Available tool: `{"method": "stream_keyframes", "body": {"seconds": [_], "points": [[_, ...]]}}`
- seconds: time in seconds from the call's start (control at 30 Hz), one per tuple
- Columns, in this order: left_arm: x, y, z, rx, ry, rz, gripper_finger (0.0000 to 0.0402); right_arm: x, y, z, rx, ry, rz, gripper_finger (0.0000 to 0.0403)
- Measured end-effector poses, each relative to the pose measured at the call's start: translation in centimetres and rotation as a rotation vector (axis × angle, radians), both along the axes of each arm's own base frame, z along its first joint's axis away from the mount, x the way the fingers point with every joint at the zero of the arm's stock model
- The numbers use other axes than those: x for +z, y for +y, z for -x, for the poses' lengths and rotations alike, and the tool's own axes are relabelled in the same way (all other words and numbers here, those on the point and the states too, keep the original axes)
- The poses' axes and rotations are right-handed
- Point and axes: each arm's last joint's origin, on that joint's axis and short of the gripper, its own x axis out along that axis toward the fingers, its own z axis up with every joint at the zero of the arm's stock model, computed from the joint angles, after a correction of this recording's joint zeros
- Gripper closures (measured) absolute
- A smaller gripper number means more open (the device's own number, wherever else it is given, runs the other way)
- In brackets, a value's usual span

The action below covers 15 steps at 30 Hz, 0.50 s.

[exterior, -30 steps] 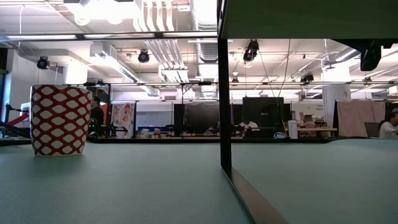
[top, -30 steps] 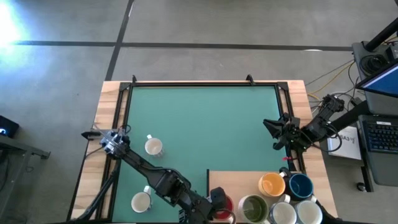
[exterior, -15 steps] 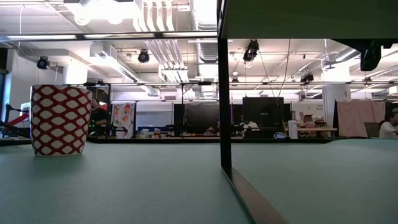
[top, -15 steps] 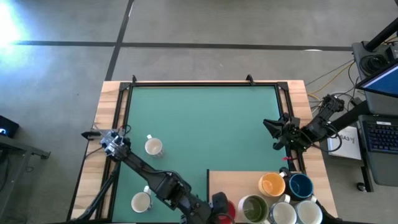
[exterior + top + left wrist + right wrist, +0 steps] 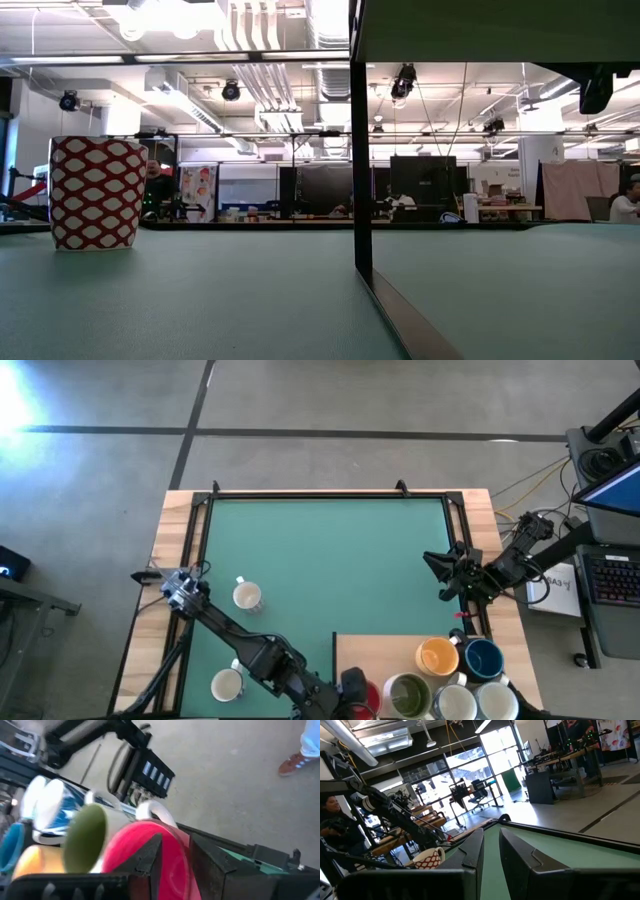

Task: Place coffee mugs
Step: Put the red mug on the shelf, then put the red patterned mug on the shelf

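Two white mugs [image 5: 246, 596] stand on the green table [image 5: 330, 560]; we read no writing anywhere. Our left gripper [image 5: 172, 855] has its fingers part open at the red mug [image 5: 150, 852] beside the cluster. It has moved slightly; the right gripper [image 5: 437, 573] waits, fingers nearly closed and empty.

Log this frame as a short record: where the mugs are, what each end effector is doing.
mugs on green mat: two white
mugs on wooden board: red mug, olive-lined, orange, blue, two white at the bottom edge
left end effector: at the red mug, one finger inside its rim, one outside
right end effector: waiting at the mat's right edge, holding nothing
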Motion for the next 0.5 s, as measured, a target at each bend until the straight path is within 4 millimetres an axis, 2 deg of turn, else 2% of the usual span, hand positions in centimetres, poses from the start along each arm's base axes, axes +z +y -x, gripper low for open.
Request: {"method": "stream_keyframes", "body": {"seconds": [0.13,0.37,0.5], "points": [[1.4,0.4,0.5,0.007,-0.013,0.012,0.0322,0.0,0.0,0.0,0.000,0.000,0.000,0.0353],[1.8,1.7,1.4,0.116,0.063,-0.032,0.0322,0.0,0.0,0.0,0.000,0.000,0.000,0.0353],[3.5,3.3,2.5,0.199,0.068,-0.037,0.0322,0.0,0.0,0.0,0.000,0.000,0.000,0.0353]]}}
